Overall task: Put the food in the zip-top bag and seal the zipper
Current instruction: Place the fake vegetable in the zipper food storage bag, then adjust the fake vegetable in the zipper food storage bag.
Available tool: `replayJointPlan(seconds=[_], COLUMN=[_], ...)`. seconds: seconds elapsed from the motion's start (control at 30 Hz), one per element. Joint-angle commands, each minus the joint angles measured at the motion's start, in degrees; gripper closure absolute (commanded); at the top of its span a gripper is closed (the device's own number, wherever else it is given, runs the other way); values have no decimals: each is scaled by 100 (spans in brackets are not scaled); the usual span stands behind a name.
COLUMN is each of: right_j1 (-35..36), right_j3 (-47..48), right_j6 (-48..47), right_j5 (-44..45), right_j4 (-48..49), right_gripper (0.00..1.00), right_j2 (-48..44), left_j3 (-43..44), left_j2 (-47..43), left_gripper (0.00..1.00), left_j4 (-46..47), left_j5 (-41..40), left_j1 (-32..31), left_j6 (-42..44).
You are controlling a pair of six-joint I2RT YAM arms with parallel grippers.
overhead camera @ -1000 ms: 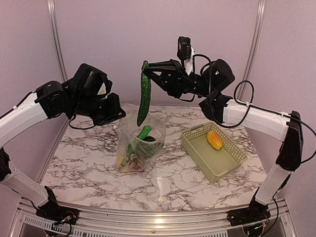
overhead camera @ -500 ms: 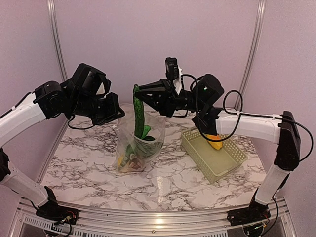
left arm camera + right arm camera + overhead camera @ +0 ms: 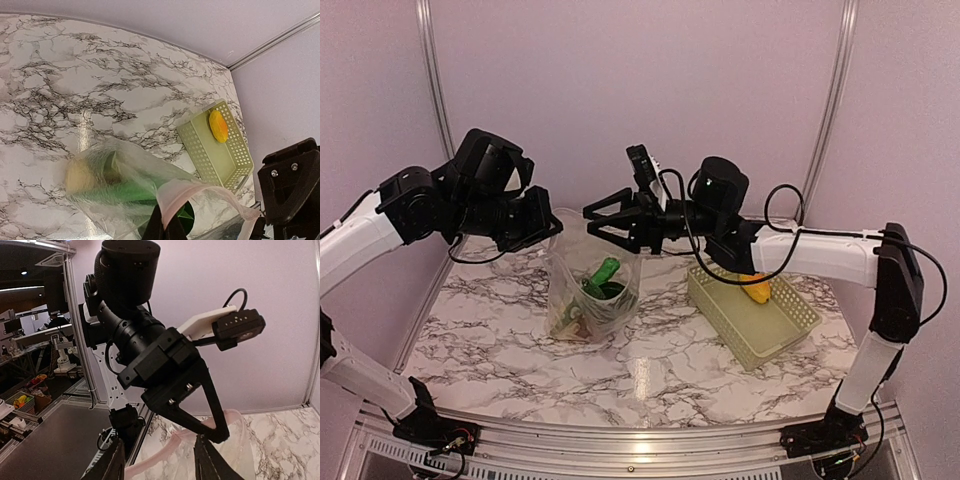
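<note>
The clear zip-top bag [image 3: 588, 292] stands on the table at centre left with its mouth up. My left gripper [image 3: 554, 228] is shut on the bag's left rim; in the left wrist view its fingers [image 3: 167, 226] pinch the pinkish zipper strip [image 3: 176, 196]. The long green vegetable [image 3: 604, 273] lies inside the bag, above yellow and brown pieces [image 3: 570, 322]. My right gripper [image 3: 592, 220] is open and empty just above the bag's mouth. In the right wrist view [image 3: 160, 465] the jaws stand apart over the rim. An orange-yellow oblong piece [image 3: 756, 290] lies in the basket.
The pale green lattice basket [image 3: 765, 325] stands right of the bag; it also shows in the left wrist view [image 3: 227, 165]. The two arms nearly meet over the bag. Metal frame posts stand at the back corners.
My right gripper came down and to the left with the long green vegetable, let it drop into the bag, and is now open. The left gripper still holds the rim.
</note>
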Motion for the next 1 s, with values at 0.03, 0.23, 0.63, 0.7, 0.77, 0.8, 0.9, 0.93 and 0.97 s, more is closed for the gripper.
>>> replayJointPlan(seconds=[0.03, 0.23, 0.63, 0.7, 0.77, 0.8, 0.9, 0.93, 0.97], right_j1=[-682, -761, 300, 423, 543, 592, 692, 718, 734], right_j3=[650, 1229, 1950, 2198, 2360, 2441, 2661, 2735, 2813], right_j6=[-1200, -3028, -5573, -5655, -5791, -5847, -5881, -5917, -5993], right_j5=[-272, -278, 284, 366, 402, 395, 405, 416, 421], right_j4=[-2449, -4909, -7530, -7700, -7821, -7886, -8072, -8167, -8288], right_gripper=[54, 60, 68, 67, 63, 62, 55, 55, 55], right_j2=[-725, -1047, -795, -571, -406, -330, -114, -16, 74], left_j3=[-122, -224, -296, -327, -357, -368, -369, -369, -375], left_j2=[-183, -126, -175, -195, -227, -240, -278, -290, -296], left_gripper=[100, 100, 100, 100, 100, 100, 100, 100, 100], left_j4=[247, 409, 451, 447, 452, 452, 453, 450, 448], left_j5=[-234, -55, 87, 140, 152, 141, 105, 95, 92], left_j1=[48, 49, 49, 49, 48, 49, 47, 49, 49], left_j6=[249, 241, 281, 255, 245, 241, 249, 249, 249])
